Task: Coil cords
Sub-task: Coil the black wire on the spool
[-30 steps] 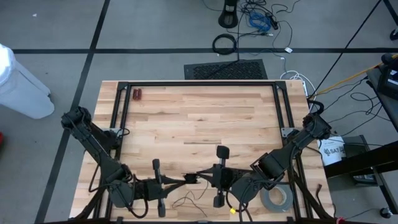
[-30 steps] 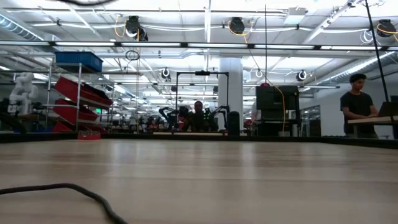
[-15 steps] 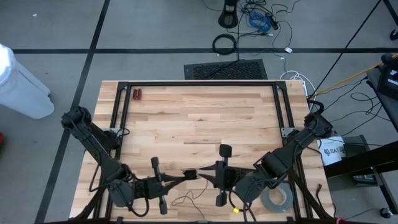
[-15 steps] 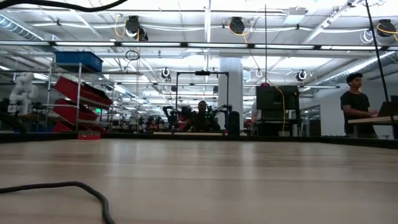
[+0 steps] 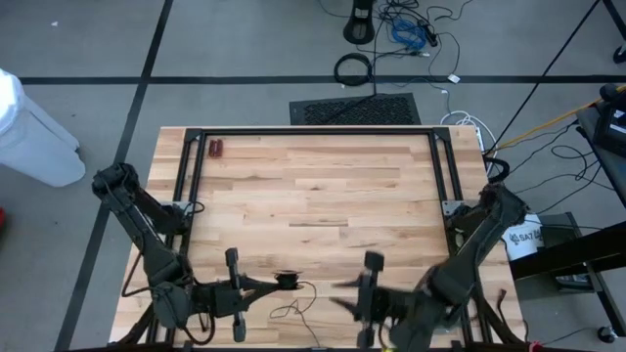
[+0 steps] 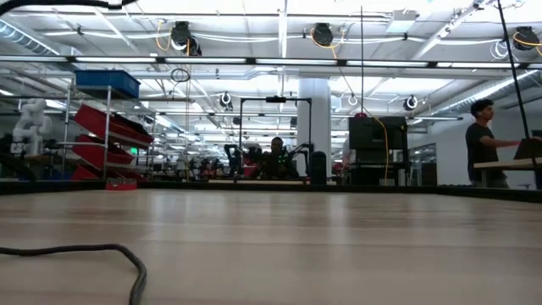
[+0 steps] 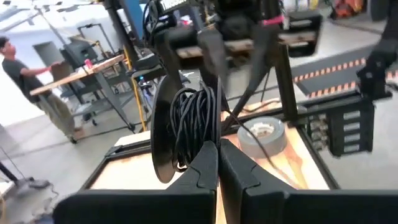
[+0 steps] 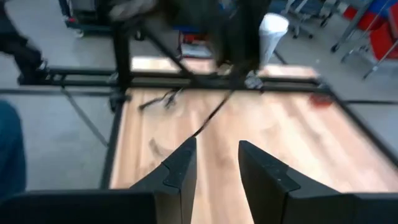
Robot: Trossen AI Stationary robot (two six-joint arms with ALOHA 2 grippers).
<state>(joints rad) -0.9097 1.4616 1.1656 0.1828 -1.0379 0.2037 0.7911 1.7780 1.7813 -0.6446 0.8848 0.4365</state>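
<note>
**Cord-coiling station: contents as I see them from the remote desk**

1. Surface (image 5: 313, 186): pale wooden planks inside a dark frame. Most of it lies bare.

2. Left arm: comes in over the near left corner. I see its left claw (image 5: 274, 282) near the front edge, left of centre, closed on the cords; the left wrist view shows its two fingers (image 7: 205, 171) pressed together with the bundle pinched between them.

3. Right arm: comes in over the near right corner. Its right claw (image 5: 337, 299) sits near the front edge, right of centre and apart from the bundle. In the right wrist view I see its fingers (image 8: 180, 168) standing apart with bare wood between them: open, holding nothing.

4. Grey tape roll (image 7: 262, 132): lies flat on the surface beyond the bundle, in the left wrist view.

5. Cords (image 5: 287, 280): a small round black bundle held at the left claw's tip, off the wood in the left wrist view (image 7: 196, 121). Loose thin strands trail from it onto the surface toward the front edge (image 5: 298, 309); a stretch shows lying on the wood in the low view (image 6: 76, 251).

6. Small red item (image 5: 216, 149): far left corner of the surface, well apart from both claws.
</note>
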